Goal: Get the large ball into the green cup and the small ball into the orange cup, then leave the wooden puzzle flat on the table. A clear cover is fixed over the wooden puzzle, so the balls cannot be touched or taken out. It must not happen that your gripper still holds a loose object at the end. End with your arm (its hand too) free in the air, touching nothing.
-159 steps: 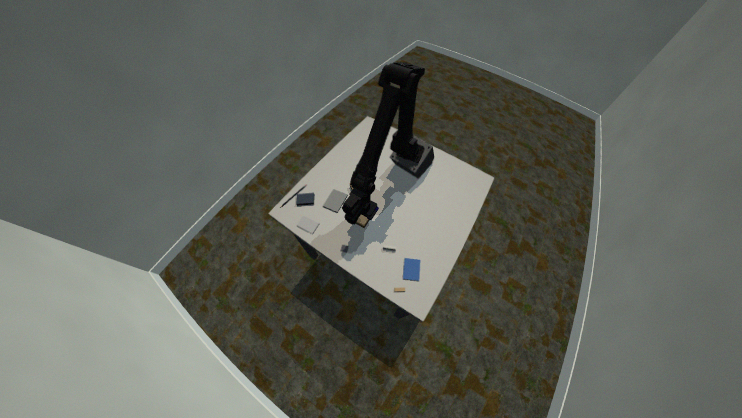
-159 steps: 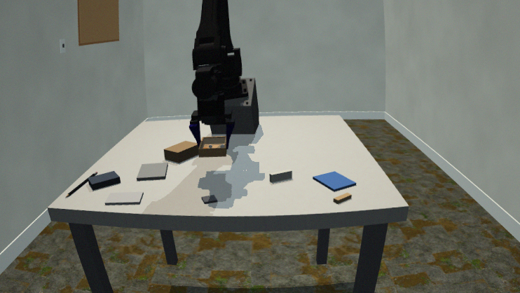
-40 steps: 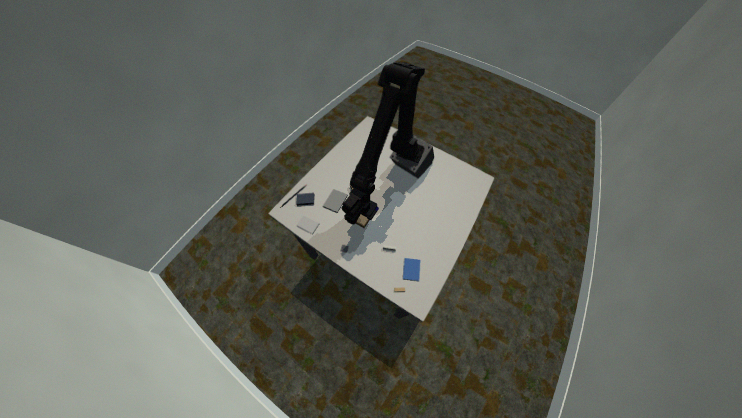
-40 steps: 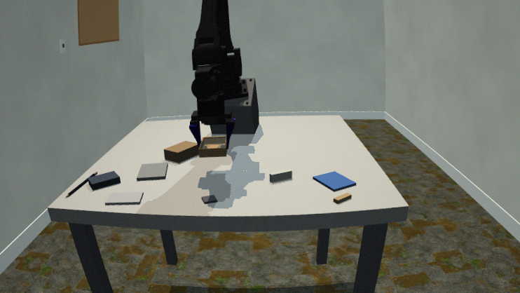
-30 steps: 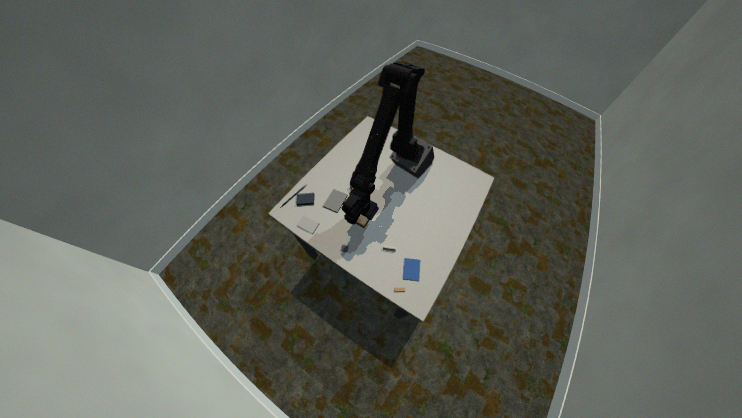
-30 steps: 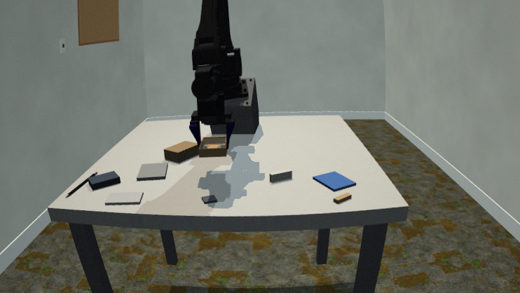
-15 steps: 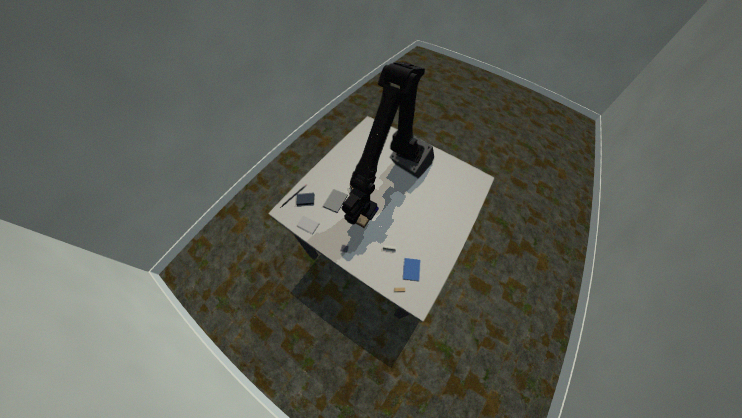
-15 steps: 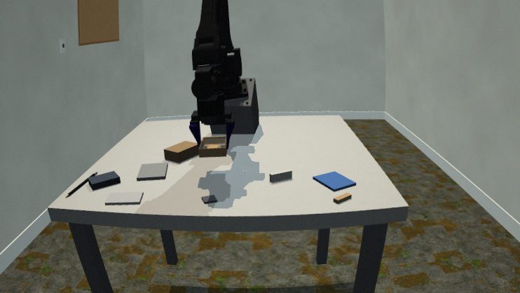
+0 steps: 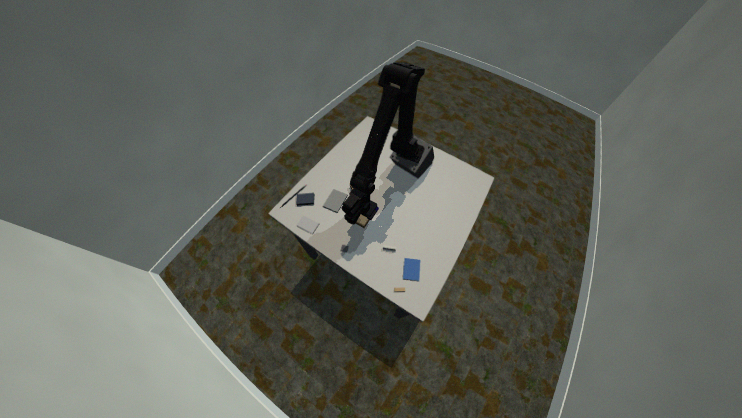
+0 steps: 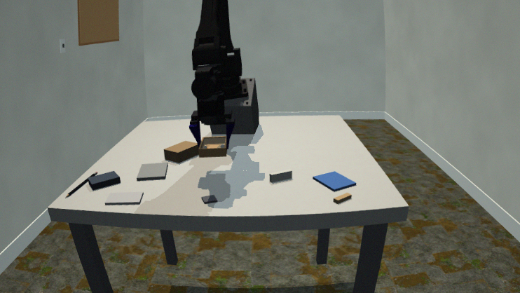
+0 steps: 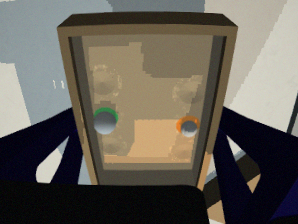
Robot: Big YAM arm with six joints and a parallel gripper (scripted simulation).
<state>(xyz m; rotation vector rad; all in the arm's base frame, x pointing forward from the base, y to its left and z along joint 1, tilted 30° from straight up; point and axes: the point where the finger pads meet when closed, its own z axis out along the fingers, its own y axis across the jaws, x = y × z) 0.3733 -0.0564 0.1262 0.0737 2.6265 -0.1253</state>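
Note:
The wooden puzzle (image 11: 148, 99) is a shallow wooden box under a clear cover. It sits between my gripper's dark blue fingers, which are shut on its two long sides. In the wrist view the large grey ball (image 11: 105, 121) sits in the green cup at the left and the small ball (image 11: 189, 127) sits in the orange cup at the right. In the exterior view the puzzle (image 10: 212, 146) is well above the table top under my gripper (image 10: 211, 134). In the overhead view the puzzle (image 9: 362, 220) is mostly hidden by the arm.
A brown box (image 10: 181, 151) lies close to the left of the puzzle. Grey pads (image 10: 152, 171) (image 10: 124, 198), a dark block (image 10: 104, 180) and a pencil (image 10: 80, 184) lie at the left. A small dark tile (image 10: 209, 199), grey block (image 10: 280, 176), blue pad (image 10: 333, 181) and small wooden block (image 10: 342, 197) lie nearer the front and right.

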